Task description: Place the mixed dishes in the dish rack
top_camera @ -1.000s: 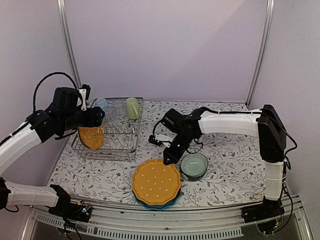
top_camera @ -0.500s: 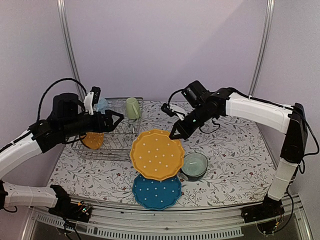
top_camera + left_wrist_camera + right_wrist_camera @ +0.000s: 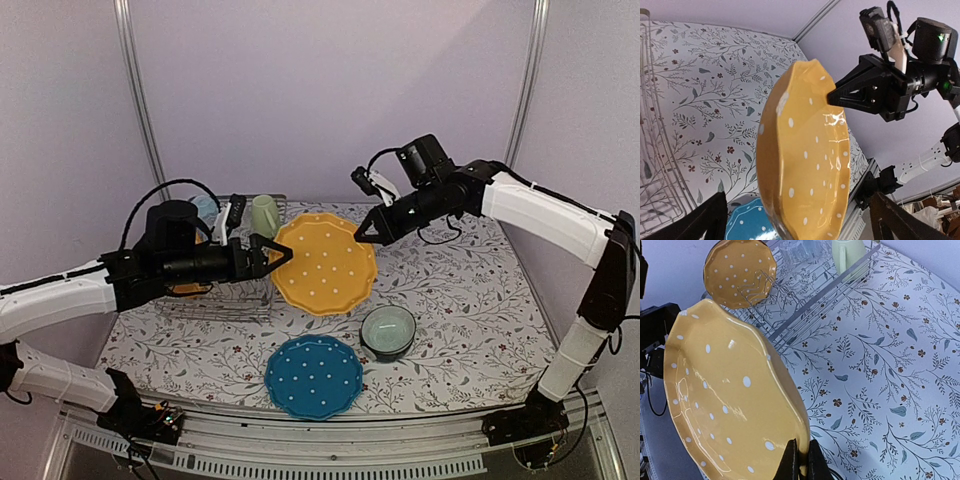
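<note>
Top: right gripper [image 3: 368, 232] pinches the yellow dotted plate [image 3: 325, 262] by its rim, airborne beside the dish rack [image 3: 222, 306]; left gripper [image 3: 275, 257] gapes wide, facing it.
Left wrist: looks like a handover; seat the plate edge deep between the fingers before closing.
Right wrist: rack holds a smaller dotted plate [image 3: 740, 272] and a pale mug [image 3: 849, 255].

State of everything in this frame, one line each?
Large yellow dotted scalloped plate: in the air, tilted, gripped at its rim.
Right gripper: jaws shut on that plate.
Left gripper: jaws open at the plate's other edge.
Blue dotted scalloped plate: flat on the table.
Teal bowl: upright, empty.
Small orange dotted plate: standing in the silver wire dish rack.
Pale yellow-green mug: in the rack.
</note>
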You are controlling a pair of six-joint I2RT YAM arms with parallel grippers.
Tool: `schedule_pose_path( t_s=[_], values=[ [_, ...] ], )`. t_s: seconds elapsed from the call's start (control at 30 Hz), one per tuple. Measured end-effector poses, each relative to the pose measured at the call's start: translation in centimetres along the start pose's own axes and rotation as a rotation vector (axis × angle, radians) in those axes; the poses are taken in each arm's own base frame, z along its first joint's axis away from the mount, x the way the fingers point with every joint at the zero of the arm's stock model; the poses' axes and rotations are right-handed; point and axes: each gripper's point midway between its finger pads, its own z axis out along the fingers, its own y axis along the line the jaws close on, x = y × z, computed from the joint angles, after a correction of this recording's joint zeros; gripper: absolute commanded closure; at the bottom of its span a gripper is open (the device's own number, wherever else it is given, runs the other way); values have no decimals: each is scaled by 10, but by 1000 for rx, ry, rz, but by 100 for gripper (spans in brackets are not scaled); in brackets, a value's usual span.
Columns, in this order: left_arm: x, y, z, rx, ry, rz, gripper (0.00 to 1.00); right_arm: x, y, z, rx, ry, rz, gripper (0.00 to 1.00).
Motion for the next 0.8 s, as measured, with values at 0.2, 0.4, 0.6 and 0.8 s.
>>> schedule_pose_path(
  t_s=[0.2, 0.4, 0.6, 0.8],
  values=[
    [8, -4, 17, 53, 43, -56, 15, -15, 7, -23, -5, -85, -4, 100],
    [13, -8, 23, 91, 68, -81, 31, -6, 5, -19, -6, -75, 2, 100],
    [13, -14, 23, 122, 79, -88, 41, 8, 0, -11, 0, -43, 13, 100],
    [17, -15, 25, 133, 99, -98, 50, 6, 2, -15, 2, -57, 5, 100]
  ],
)
